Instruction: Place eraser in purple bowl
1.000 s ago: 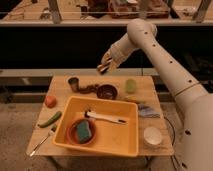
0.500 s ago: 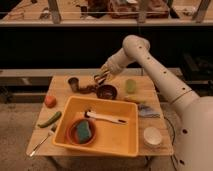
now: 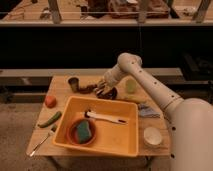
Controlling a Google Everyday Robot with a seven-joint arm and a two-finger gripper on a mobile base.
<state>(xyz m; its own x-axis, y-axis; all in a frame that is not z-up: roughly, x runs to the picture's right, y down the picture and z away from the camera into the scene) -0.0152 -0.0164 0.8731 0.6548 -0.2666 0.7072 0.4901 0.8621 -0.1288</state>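
Observation:
My gripper hangs at the back middle of the wooden table, just above the left rim of the small dark purple bowl. It is shut on the eraser, a small dark block with pale stripes, which is tilted and held low over the bowl's edge. I cannot tell whether the eraser touches the bowl. My arm comes down from the right and hides part of the bowl's far side.
A yellow tub at the front holds an orange-red bowl with a green-blue sponge, and a white-handled brush. A dark cup, a dark object, an orange fruit, a green vegetable, a utensil, a green cup, a cloth and a white bowl stand around.
My gripper has come down and slightly left with the eraser, from well above the table to just over the purple bowl's rim.

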